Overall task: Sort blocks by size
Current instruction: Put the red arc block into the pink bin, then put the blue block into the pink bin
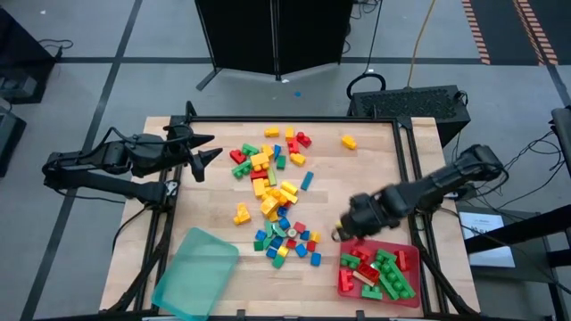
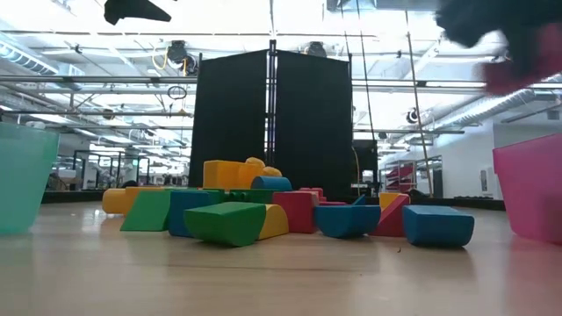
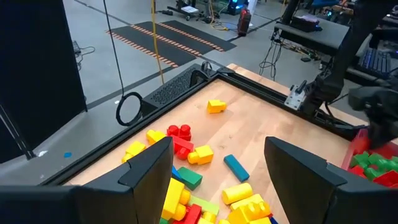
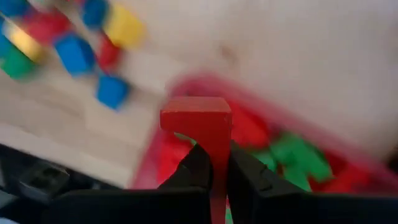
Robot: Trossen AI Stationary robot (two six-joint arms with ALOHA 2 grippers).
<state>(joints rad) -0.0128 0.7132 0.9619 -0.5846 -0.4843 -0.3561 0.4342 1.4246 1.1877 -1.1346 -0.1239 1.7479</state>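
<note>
A loose pile of red, yellow, green and blue blocks lies on the middle of the wooden table. More green and red blocks lie in the red tray at the near right. My right gripper hangs over that tray's left edge, shut on a red block. In the low view it is a dark blur at the top right. My left gripper waits open, high over the table's left side, with nothing between its fingers. My right gripper pinches the red block between its two fingers, which come from above and point steeply down. The fingertips close on the block's narrow near part. Its wider end sticks out past them. The block is lifted clear, above the tray's edge.
A translucent teal tray lies at the near left. A single yellow block sits apart near the far right corner. A dark raised frame rims the table. Bare wood lies between the pile and the right rim.
</note>
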